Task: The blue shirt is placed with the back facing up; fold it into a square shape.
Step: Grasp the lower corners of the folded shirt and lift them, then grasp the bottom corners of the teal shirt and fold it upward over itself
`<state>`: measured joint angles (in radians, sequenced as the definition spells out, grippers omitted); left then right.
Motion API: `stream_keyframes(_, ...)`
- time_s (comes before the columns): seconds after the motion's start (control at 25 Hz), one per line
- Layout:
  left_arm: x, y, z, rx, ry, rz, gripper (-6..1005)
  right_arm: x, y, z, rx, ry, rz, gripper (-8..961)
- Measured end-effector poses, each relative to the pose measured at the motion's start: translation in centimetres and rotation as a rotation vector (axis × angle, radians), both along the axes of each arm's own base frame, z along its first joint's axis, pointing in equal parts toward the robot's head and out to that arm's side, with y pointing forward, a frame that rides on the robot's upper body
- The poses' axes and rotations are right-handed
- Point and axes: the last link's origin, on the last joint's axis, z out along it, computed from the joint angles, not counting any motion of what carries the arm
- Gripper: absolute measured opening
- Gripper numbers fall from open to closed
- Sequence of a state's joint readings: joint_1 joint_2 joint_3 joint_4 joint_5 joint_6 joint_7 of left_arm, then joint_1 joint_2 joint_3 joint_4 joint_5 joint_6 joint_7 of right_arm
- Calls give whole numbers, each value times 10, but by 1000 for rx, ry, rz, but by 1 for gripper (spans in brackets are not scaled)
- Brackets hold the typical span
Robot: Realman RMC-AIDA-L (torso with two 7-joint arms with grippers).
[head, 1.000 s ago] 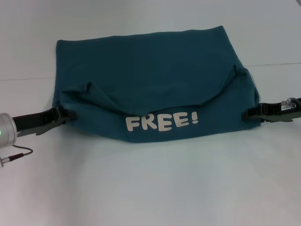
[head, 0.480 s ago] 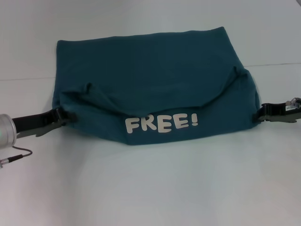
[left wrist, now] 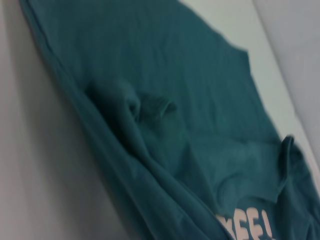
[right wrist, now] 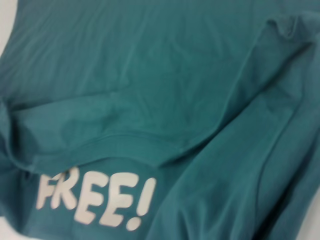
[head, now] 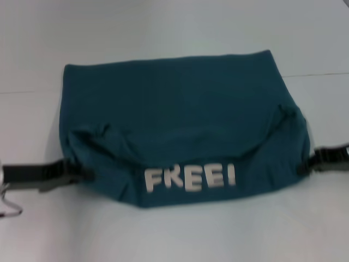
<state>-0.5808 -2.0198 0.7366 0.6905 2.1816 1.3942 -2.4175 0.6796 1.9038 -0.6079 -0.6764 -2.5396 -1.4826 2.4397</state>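
Blue shirt (head: pixel 180 120) lies on the white table (head: pixel 174 234), about midway between its left and right edges. Its near portion is turned over, showing the white "FREE!" lettering (head: pixel 189 179), with a sagging fold above it. Left claw (head: pixel 82 173) meets the shirt's near left corner, right claw (head: pixel 303 166) its near right corner. Both claws are closed on the cloth
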Motion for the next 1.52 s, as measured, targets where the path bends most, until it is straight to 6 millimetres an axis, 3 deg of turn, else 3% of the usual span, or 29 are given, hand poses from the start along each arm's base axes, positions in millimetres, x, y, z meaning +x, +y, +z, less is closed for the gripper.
stream_keyframes(0.36,-14,-56,18,-178,-51,20,39,11,-57,2,-212,114,-77,36)
stream_keyframes(0.52,-22,-77,19,-278,-39,50,39,15,-71,1,-266,128,-94,36)
stream_keyframes(0.72,-29,-90,18,-322,-34,75,38,18,-80,1,-292,134,-103,35)
stream_keyframes(0.88,-28,-87,24,-304,-41,72,38,15,-81,6,-266,189,-92,35)
stream_keyframes(1.08,-18,-71,43,-270,-48,32,38,7,-69,32,-132,296,-22,35)
stream_keyframes(1.32,1,-43,69,-234,-62,2,38,2,-47,63,19,320,8,35)
stream_keyframes(1.52,18,-17,75,-216,-50,17,38,-1,-27,73,98,289,-15,35)
